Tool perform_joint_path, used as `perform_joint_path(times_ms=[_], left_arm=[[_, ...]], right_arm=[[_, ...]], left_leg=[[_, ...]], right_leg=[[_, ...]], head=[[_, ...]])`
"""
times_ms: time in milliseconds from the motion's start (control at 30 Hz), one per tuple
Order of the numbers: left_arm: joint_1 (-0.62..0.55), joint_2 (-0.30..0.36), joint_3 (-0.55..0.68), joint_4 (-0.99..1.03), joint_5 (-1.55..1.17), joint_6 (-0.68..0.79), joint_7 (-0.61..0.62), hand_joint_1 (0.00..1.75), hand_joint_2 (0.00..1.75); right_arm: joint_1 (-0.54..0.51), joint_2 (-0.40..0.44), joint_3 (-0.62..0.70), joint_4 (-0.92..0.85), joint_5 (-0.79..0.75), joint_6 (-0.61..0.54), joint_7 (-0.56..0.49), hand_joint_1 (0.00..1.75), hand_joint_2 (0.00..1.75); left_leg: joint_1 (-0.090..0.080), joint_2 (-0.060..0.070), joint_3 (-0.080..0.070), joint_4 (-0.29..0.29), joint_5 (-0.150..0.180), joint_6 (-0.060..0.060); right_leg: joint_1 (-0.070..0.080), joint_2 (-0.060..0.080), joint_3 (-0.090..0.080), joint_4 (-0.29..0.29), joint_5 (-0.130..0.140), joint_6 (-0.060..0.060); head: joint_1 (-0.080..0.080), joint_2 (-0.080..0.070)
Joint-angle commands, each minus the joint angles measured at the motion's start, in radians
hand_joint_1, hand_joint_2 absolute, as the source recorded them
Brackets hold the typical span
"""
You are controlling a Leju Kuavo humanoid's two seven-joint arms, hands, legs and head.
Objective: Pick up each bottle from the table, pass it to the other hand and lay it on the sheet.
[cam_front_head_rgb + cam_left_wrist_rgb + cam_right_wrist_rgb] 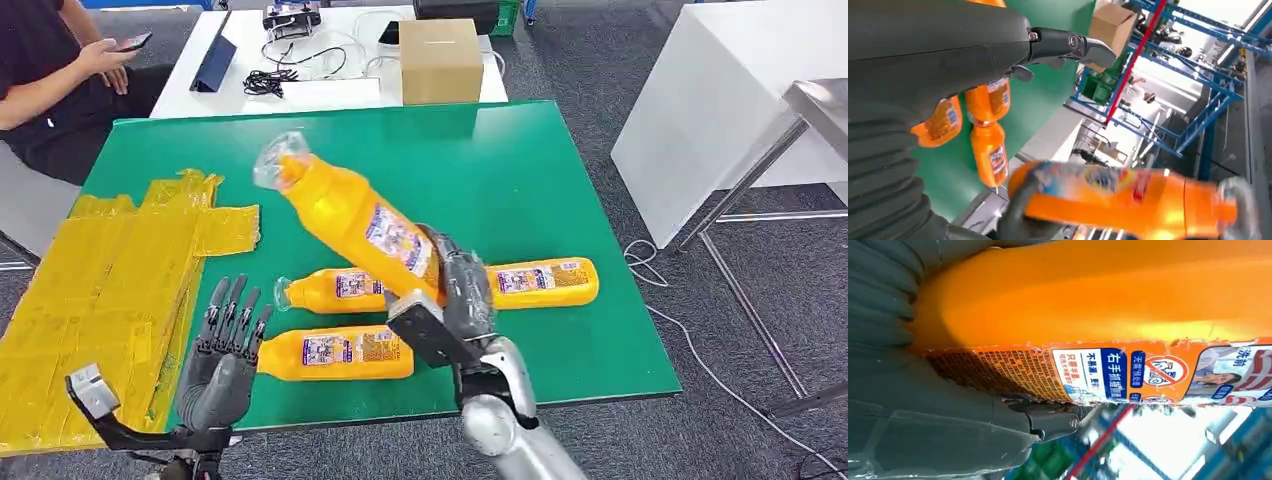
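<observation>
The robot's right hand (462, 290) grips an orange bottle (345, 215) low on its body, raised above the green desk (540, 170), as the empty, straight-fingered left hand (225, 345) should close around the free upper body before release.

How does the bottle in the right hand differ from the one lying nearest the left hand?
The held bottle is lifted off the table in the right hand, tilted, cap up toward the far left; the near bottle lies flat on the green table, ungripped, beside the open left hand. Both are orange with similar labels.
</observation>
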Motion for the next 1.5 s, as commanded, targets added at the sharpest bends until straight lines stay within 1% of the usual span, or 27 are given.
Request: perform_joint_path(times_ms=[33,67,133,167,367,400,500,533,567,633,667,700,733,767,800,833,900,933,1000,1033,1100,1133,1200,1233,1300,1400,1500], left_arm=[[-0.061,0.021,-0.027,0.055,-0.058,0.046,-0.024,0.00,1.75],[-0.063,0.019,-0.024,0.054,-0.062,0.052,-0.027,0.00,1.75],[-0.065,0.017,-0.020,0.055,-0.052,0.049,-0.031,0.00,1.75],[-0.066,0.017,-0.019,0.055,-0.050,0.049,-0.030,0.00,1.75],[-0.066,0.017,-0.019,0.055,-0.050,0.049,-0.030,0.00,1.75],[-0.067,0.018,-0.018,0.056,-0.044,0.046,-0.030,0.00,1.75],[-0.073,0.018,-0.015,0.061,-0.006,0.028,-0.015,0.00,1.75],[-0.073,0.016,-0.012,0.065,0.015,0.021,-0.007,0.00,1.75],[-0.072,0.020,-0.009,0.070,0.050,0.005,0.009,0.00,1.75],[-0.065,0.015,0.015,0.072,0.107,-0.005,0.022,0.00,1.75],[-0.064,0.018,0.021,0.070,0.118,-0.011,0.027,0.00,1.75],[-0.064,0.018,0.031,0.070,0.138,-0.015,0.038,0.00,1.75],[-0.065,0.019,0.038,0.071,0.173,-0.019,0.057,0.00,1.75],[-0.065,0.022,0.040,0.068,0.180,-0.023,0.064,0.00,1.75],[-0.064,0.021,0.043,0.068,0.189,-0.024,0.069,0.00,1.75],[-0.065,0.020,0.043,0.065,0.206,-0.031,0.078,0.00,1.75],[-0.062,0.017,0.041,0.052,0.216,-0.032,0.087,0.00,1.75],[-0.063,0.015,0.033,0.047,0.220,-0.031,0.094,0.00,1.75],[-0.064,0.013,0.021,0.045,0.218,-0.029,0.100,0.00,1.75],[-0.065,0.010,0.014,0.046,0.218,-0.027,0.103,0.00,1.75],[-0.065,0.010,0.014,0.046,0.218,-0.027,0.103,0.00,1.75],[-0.065,0.010,0.014,0.046,0.218,-0.027,0.103,0.00,1.75],[-0.065,0.010,0.014,0.046,0.218,-0.027,0.103,0.00,1.75],[-0.065,0.010,0.014,0.046,0.218,-0.027,0.103,0.00,1.75],[-0.065,0.010,0.014,0.046,0.218,-0.027,0.103,0.00,1.75],[-0.065,0.010,0.014,0.046,0.218,-0.027,0.103,0.00,1.75],[-0.065,0.010,0.014,0.046,0.218,-0.027,0.103,0.00,1.75]], right_arm=[[-0.155,0.059,0.121,0.307,0.019,0.029,0.044,1.73,1.75],[-0.159,0.065,0.133,0.318,0.029,0.033,0.051,1.75,1.75],[-0.173,0.072,0.160,0.341,0.037,0.054,0.058,1.71,1.75],[-0.174,0.077,0.165,0.345,0.040,0.055,0.062,1.71,1.75],[-0.174,0.077,0.165,0.345,0.040,0.055,0.062,1.71,1.75],[-0.183,0.077,0.178,0.356,0.053,0.067,0.067,1.75,1.75],[-0.200,0.106,0.221,0.410,0.100,0.073,0.088,1.69,1.75],[-0.204,0.114,0.234,0.424,0.114,0.071,0.089,1.71,1.75],[-0.207,0.123,0.249,0.433,0.129,0.060,0.090,1.69,1.75],[-0.206,0.124,0.273,0.430,0.183,0.026,0.108,1.71,1.75],[-0.210,0.123,0.282,0.432,0.186,0.028,0.112,1.73,1.75],[-0.231,0.114,0.307,0.440,0.191,0.033,0.110,1.73,1.75],[-0.241,0.115,0.318,0.454,0.201,0.031,0.113,1.73,1.75],[-0.247,0.119,0.326,0.471,0.213,0.018,0.119,1.71,1.75],[-0.251,0.120,0.334,0.483,0.232,0.005,0.128,1.75,1.75],[-0.255,0.125,0.342,0.500,0.245,0.002,0.135,1.71,1.75],[-0.262,0.138,0.354,0.544,0.276,-0.031,0.148,1.71,1.75],[-0.267,0.144,0.360,0.562,0.290,-0.042,0.152,1.75,1.75],[-0.270,0.151,0.366,0.577,0.306,-0.050,0.158,1.71,1.75],[-0.273,0.155,0.369,0.585,0.312,-0.052,0.162,1.71,1.75],[-0.273,0.155,0.369,0.585,0.312,-0.052,0.162,1.71,1.75],[-0.273,0.155,0.369,0.585,0.312,-0.052,0.162,1.71,1.75],[-0.273,0.155,0.369,0.585,0.312,-0.052,0.162,1.71,1.75],[-0.273,0.155,0.369,0.585,0.312,-0.052,0.162,1.71,1.75],[-0.273,0.155,0.369,0.585,0.312,-0.052,0.162,1.71,1.75],[-0.273,0.155,0.369,0.585,0.312,-0.052,0.162,1.71,1.75],[-0.273,0.155,0.369,0.585,0.312,-0.052,0.162,1.71,1.75]], left_leg=[[0.000,0.002,0.003,-0.001,-0.001,0.000],[0.000,0.003,0.004,-0.001,-0.001,-0.001],[0.000,0.002,0.002,-0.001,0.000,0.000],[0.000,0.003,0.004,-0.001,-0.001,-0.001],[0.000,0.000,0.005,-0.001,-0.002,-0.001],[0.000,0.000,0.003,-0.001,-0.001,0.000],[0.000,0.002,0.005,0.000,-0.002,-0.001],[0.000,0.001,0.003,-0.001,-0.001,-0.001],[0.000,0.002,0.005,0.000,-0.002,-0.001],[0.000,0.001,0.002,-0.001,-0.001,-0.001],[0.000,0.001,0.004,-0.001,-0.002,-0.001],[0.000,0.001,0.002,-0.001,-0.001,-0.001],[0.001,0.001,0.004,-0.001,-0.002,-0.001],[0.000,0.001,0.003,-0.001,-0.001,-0.001],[0.000,0.002,0.005,-0.001,-0.002,-0.001],[0.000,0.002,0.003,-0.001,-0.001,-0.001],[0.000,0.002,0.005,-0.001,-0.002,-0.001],[0.000,0.001,0.003,-0.001,-0.001,-0.001],[0.001,0.001,0.008,0.000,-0.004,-0.002],[0.000,0.001,0.003,-0.001,-0.001,-0.001],[0.001,0.001,0.005,0.000,-0.003,-0.001],[0.000,-0.001,0.002,-0.001,-0.001,-0.001],[0.001,-0.001,0.005,-0.001,-0.002,-0.001],[0.000,-0.001,0.003,-0.001,-0.001,-0.001],[0.001,0.000,0.005,0.000,-0.002,-0.001],[0.000,-0.002,0.002,0.000,-0.001,-0.001],[0.000,-0.001,0.004,0.000,-0.002,-0.001]], right_leg=[[0.000,0.002,0.002,-0.001,0.000,0.000],[0.000,0.003,0.004,-0.001,0.000,0.001],[-0.001,0.002,0.002,-0.001,0.000,0.000],[0.000,0.003,0.003,-0.001,0.000,0.000],[0.000,0.000,0.005,-0.001,-0.001,0.001],[-0.001,0.000,0.003,-0.001,-0.001,0.001],[0.000,0.002,0.004,-0.001,-0.001,0.001],[-0.001,0.002,0.003,-0.001,0.000,0.000],[0.000,0.003,0.004,-0.001,-0.001,0.000],[0.000,0.001,0.002,-0.001,0.000,0.000],[0.000,0.002,0.003,-0.001,-0.001,0.000],[0.000,0.001,0.002,-0.001,-0.001,0.000],[0.000,0.001,0.004,-0.001,-0.001,0.000],[-0.001,0.002,0.002,-0.001,0.000,0.000],[0.000,0.003,0.004,-0.001,-0.001,0.001],[0.000,0.002,0.002,-0.001,0.000,0.000],[0.000,0.002,0.005,-0.002,-0.001,0.001],[0.000,0.001,0.003,-0.001,-0.001,0.000],[0.001,0.002,0.008,-0.002,-0.003,0.001],[0.000,0.001,0.003,-0.001,-0.001,0.001],[0.000,0.001,0.005,-0.001,-0.002,0.001],[0.000,0.000,0.002,-0.001,-0.001,0.000],[0.000,-0.001,0.005,-0.001,-0.002,0.001],[0.000,-0.001,0.003,-0.001,-0.001,0.000],[0.000,0.000,0.005,-0.001,-0.002,0.001],[0.000,-0.001,0.003,-0.001,-0.001,0.000],[0.000,-0.001,0.004,-0.001,-0.002,0.001]], head=[[0.000,0.000],[0.000,0.000],[0.000,0.000],[0.000,0.000],[0.000,0.000],[0.000,0.000],[0.000,0.000],[0.000,0.000],[0.000,0.000],[0.000,0.000],[0.000,0.000],[0.000,0.000],[0.000,0.000],[0.000,0.000],[0.000,0.000],[0.000,0.000],[0.000,0.000],[0.000,0.000],[0.000,0.000],[0.000,0.000],[0.000,0.000],[0.000,0.000],[0.000,0.000],[0.000,0.000],[0.000,0.000],[0.000,0.000],[0.000,0.000]])
